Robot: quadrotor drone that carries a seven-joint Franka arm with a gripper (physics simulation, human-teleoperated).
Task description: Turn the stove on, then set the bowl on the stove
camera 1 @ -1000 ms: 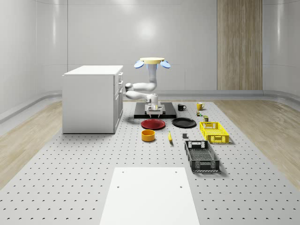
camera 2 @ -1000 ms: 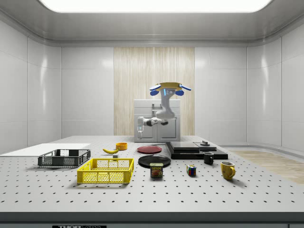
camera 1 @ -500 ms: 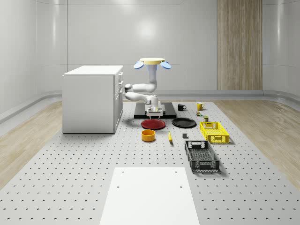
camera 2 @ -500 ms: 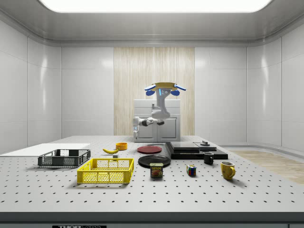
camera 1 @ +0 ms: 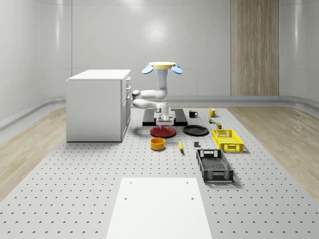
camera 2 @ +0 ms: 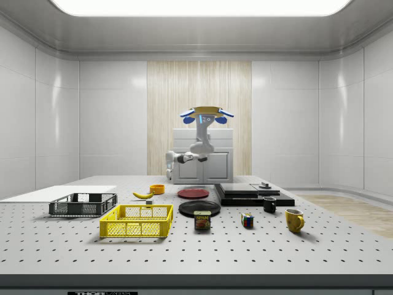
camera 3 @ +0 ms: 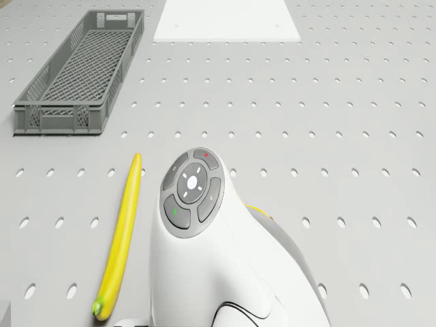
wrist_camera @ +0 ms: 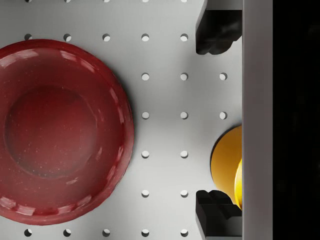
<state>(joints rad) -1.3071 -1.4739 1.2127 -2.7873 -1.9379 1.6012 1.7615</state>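
Drone [camera 1: 162, 66]: hovers in the air above the stove's near edge, beside the white cabinet [camera 1: 97, 104].
Gripper [camera 1: 165, 121]: hangs pointing down over the gap between the red plate [camera 1: 163, 131] and the bowl; jaws stand apart with nothing between them, the fingertips [wrist_camera: 214, 36] dark in the wrist view.
Bowl [camera 1: 157, 144]: orange, on the perforated table [camera 1: 75, 179], just in front of the red plate and apart from it; in the wrist view its rim [wrist_camera: 226, 162] shows past the fingertips.
Stove [camera 1: 152, 121]: flat black slab behind the red plate, its top bare.
Open room: bare tabletop lies between bowl and cabinet, and around the bowl towards the white sheet [camera 1: 159, 206].
Nearby things: banana [camera 1: 180, 145] just beside the bowl on the whole-scene view's right; black plate [camera 1: 195, 130] next to the red one; grey crate [camera 1: 214, 165], yellow crate [camera 1: 227, 140] and two mugs [camera 1: 193, 114] stand farther off.
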